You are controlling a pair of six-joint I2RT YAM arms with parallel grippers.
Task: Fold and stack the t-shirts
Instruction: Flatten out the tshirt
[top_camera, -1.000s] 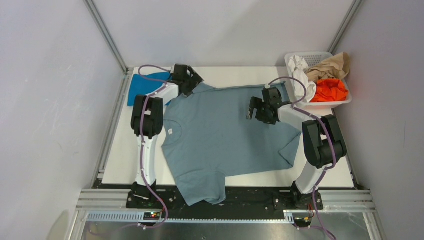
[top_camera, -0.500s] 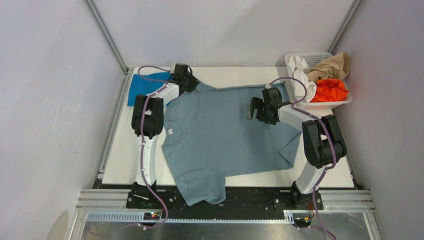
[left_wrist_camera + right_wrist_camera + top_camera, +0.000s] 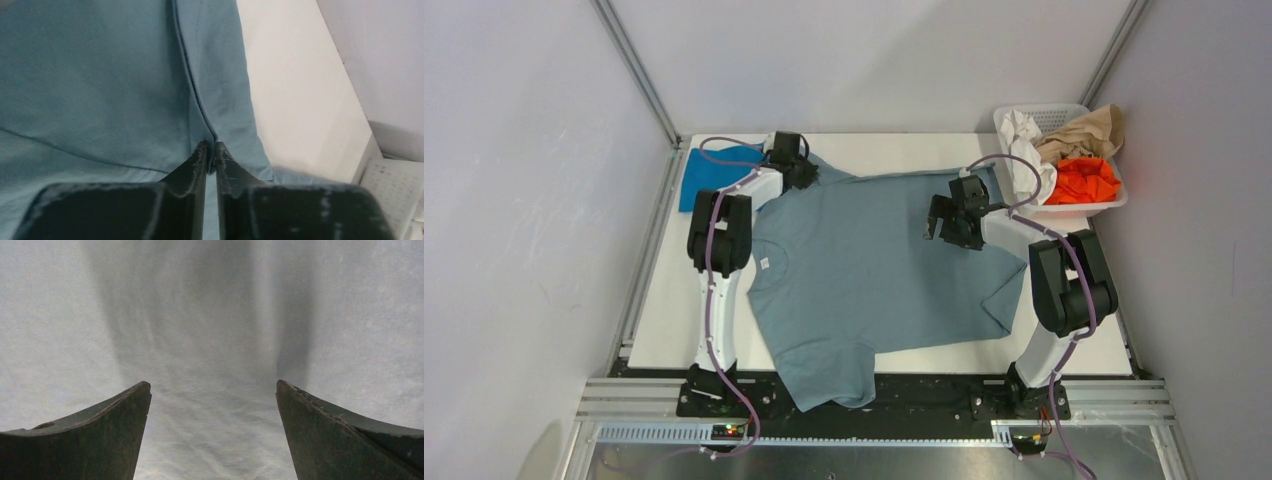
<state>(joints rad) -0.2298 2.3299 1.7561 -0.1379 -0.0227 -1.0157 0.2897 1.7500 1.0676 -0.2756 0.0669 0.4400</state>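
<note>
My left claw (image 3: 211, 150) is pinched almost closed on a raised seam (image 3: 192, 95) of the grey-blue t-shirt (image 3: 874, 270). Its scuffed black fingertips meet over the stitched ridge at the shirt's far left corner. My right claw (image 3: 213, 385) is spread wide and grips nothing, its two dark curved fingers poised over the cloth. The shirt is soft, matte and finely woven. It lies mostly flat across the middle of the white worktop (image 3: 664, 320), with a small white neck label (image 3: 765, 263) at the collar and one sleeve drooping over the near edge. A brighter blue t-shirt (image 3: 709, 172) lies at the far left. At the far right, a white lattice basket (image 3: 1079, 208) holds crumpled white, tan and orange cloth.
</note>
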